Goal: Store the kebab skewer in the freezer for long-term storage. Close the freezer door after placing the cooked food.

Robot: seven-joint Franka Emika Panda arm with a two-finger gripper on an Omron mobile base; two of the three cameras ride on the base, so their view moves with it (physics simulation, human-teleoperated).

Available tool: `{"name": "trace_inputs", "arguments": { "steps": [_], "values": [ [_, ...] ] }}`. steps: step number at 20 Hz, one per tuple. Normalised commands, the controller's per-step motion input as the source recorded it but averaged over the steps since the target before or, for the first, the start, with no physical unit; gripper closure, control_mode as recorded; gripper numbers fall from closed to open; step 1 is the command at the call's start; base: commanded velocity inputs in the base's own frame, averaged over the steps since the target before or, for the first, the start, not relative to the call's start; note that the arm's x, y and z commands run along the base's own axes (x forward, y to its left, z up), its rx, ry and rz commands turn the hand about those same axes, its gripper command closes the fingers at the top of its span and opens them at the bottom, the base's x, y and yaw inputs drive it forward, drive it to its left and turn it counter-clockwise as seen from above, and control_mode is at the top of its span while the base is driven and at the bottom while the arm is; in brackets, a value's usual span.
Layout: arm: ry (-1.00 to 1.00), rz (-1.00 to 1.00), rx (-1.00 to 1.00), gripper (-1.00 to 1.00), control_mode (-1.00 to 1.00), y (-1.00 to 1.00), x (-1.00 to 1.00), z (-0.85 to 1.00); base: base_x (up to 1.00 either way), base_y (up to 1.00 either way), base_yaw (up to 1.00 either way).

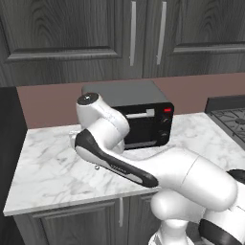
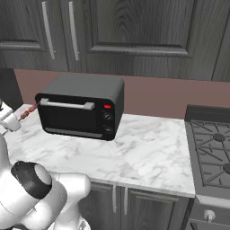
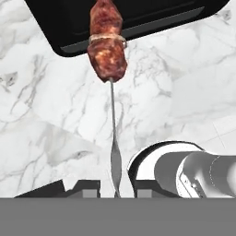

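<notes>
The kebab skewer (image 3: 112,92) is pinched at its handle end by the pincer (image 3: 115,186), meat chunks forward, above the marble surface (image 3: 55,120) beside the toaster oven (image 2: 81,108). It should be kept level while carried.

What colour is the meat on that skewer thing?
Red-brown with darker charred patches; the kebab skewer shows best in the hand view.

Even, soft rendered light falls on the marble counter (image 2: 148,152), with no glare. The toaster oven (image 2: 81,106) throws only a faint shadow beneath it, and the dark cupboards (image 1: 72,38) stay dim; all views are slightly soft and low in detail
</notes>
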Motion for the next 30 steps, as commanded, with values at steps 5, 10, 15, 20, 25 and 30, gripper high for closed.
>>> {"name": "trace_inputs", "arguments": {
  "steps": [5,10,15,20,25,30],
  "values": [
    [0.03,0.00,0.01,1.00,-1.00,-0.90,-0.31,0.69,0.00,0.00,0.00],
    [0.01,0.09,0.00,1.00,-1.00,-0.83,-0.32,0.49,0.00,0.00,0.00],
    [0.06,0.22,0.00,1.00,-1.00,-0.65,-0.26,0.39,0.00,0.00,0.00],
    [0.06,0.23,0.00,1.00,-1.00,-0.45,-0.21,0.05,0.00,0.00,0.00],
    [0.10,0.14,0.01,1.00,-1.00,-0.36,-0.05,-0.02,0.00,0.00,0.00],
    [0.08,0.11,0.00,1.00,-1.00,-0.40,0.00,-0.03,0.00,0.00,0.00]
  ]
}}
